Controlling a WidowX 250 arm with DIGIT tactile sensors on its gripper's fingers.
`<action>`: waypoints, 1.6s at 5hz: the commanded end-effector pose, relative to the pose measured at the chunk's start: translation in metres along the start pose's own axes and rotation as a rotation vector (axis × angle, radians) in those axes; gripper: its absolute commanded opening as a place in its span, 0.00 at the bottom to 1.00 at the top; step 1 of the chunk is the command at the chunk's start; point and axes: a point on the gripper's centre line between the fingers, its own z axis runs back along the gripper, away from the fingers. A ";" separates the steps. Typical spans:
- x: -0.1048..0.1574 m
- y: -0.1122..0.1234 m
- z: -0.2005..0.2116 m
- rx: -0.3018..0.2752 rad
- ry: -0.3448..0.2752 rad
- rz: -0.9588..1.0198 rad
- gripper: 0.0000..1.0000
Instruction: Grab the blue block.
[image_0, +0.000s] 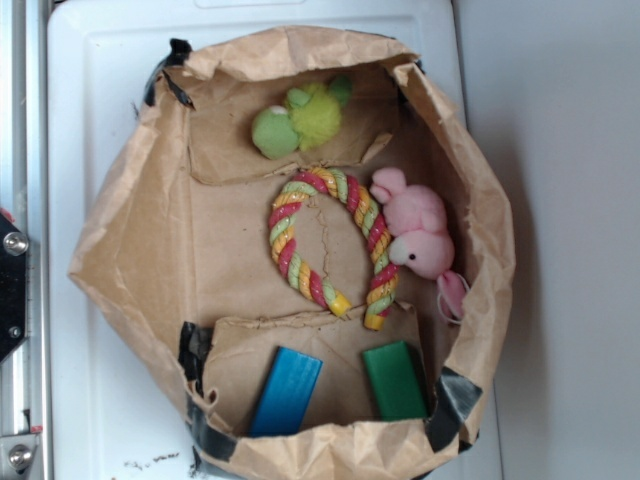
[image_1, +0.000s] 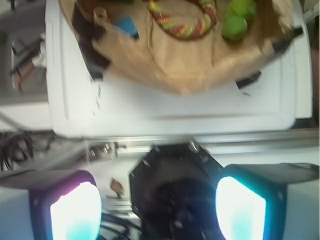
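Observation:
The blue block (image_0: 286, 391) lies flat on the floor of an open brown paper bag (image_0: 130, 250), near its front rim and left of a dark green block (image_0: 396, 380). In the wrist view only a corner of the blue block (image_1: 126, 25) shows at the top, inside the bag (image_1: 200, 65). My gripper (image_1: 157, 200) is open, its two fingers (image_1: 75, 212) wide apart with nothing between them. It hovers over the black robot base, well away from the bag. The gripper does not show in the exterior view.
Also in the bag are a striped rope ring (image_0: 330, 250), a green plush toy (image_0: 295, 120) and a pink plush bunny (image_0: 420, 230). The bag sits on a white tray-like surface (image_0: 90, 100). A metal rail and black mount (image_0: 8, 290) run along the left edge.

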 end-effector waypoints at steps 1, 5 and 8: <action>0.046 0.011 -0.001 -0.022 -0.114 0.195 1.00; 0.090 0.014 -0.043 -0.121 -0.229 0.577 1.00; 0.100 0.012 -0.054 -0.116 -0.240 0.705 1.00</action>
